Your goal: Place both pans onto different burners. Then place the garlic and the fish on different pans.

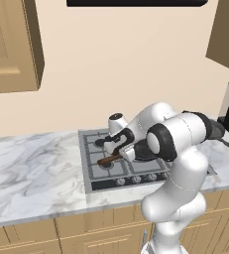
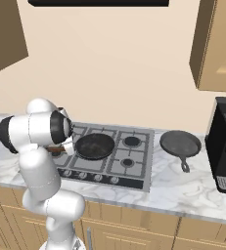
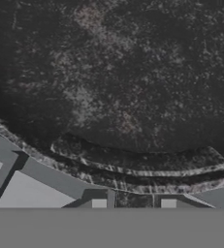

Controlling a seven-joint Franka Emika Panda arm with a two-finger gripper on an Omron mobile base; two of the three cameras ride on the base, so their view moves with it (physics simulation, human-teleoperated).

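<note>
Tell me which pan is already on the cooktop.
The black pan with the brown handle, over the middle burner; the grey pan sits on the counter, right of the cooktop.

Rendering flat and evenly bright across both base views, with no visible light source. Casting only faint soft shadows under the wall cabinets [image 1: 12, 47] and beneath the grey pan [image 2: 180, 144]. Showing no glare on the marble counter [image 1: 31, 173]. Looking dim and coarse up close in the hand view, the black pan [image 3: 113, 72] appearing grainy and mottled.
</note>
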